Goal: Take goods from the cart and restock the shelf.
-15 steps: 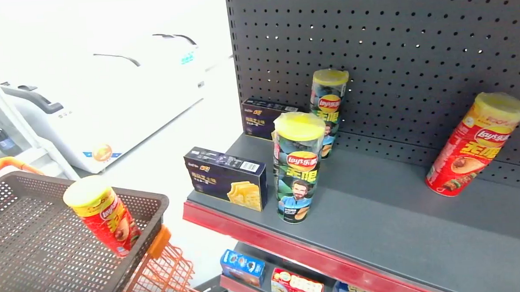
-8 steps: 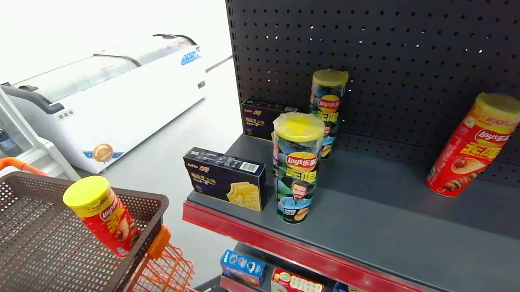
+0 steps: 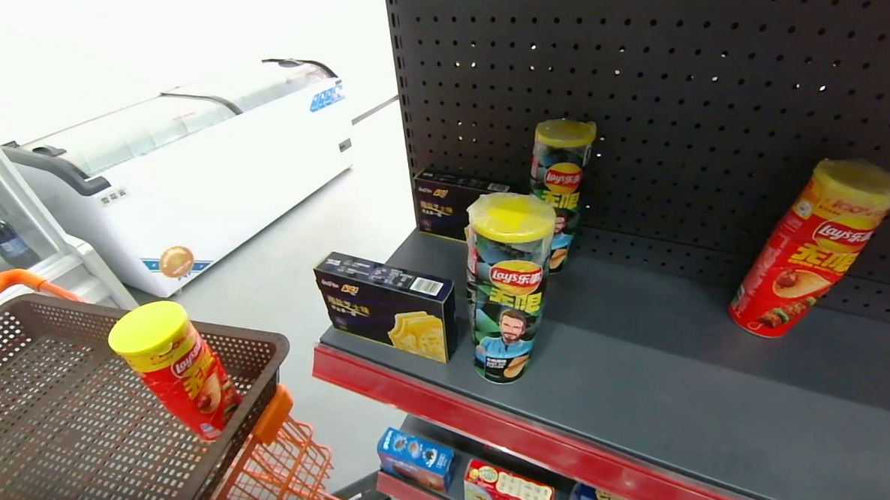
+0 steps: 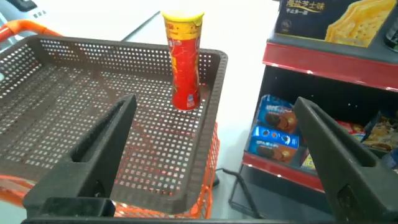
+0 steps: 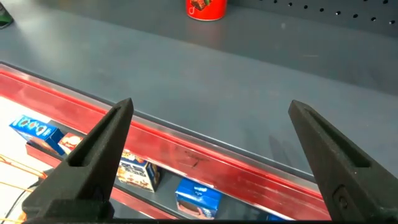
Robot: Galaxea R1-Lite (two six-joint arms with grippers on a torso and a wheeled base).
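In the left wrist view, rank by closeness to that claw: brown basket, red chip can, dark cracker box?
From the left gripper:
1. Brown basket, right beneath it.
2. Red chip can, upright in the basket's far corner.
3. Dark cracker box, up on the shelf beyond.

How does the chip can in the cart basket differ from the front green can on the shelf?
The cart's can is red; the front can is dark green and blue with a man pictured on it. The cart's can stands near a corner of the brown basket; the front can stands on the shelf near its front edge, beside a cracker box. Both are upright tubes with yellow lids.
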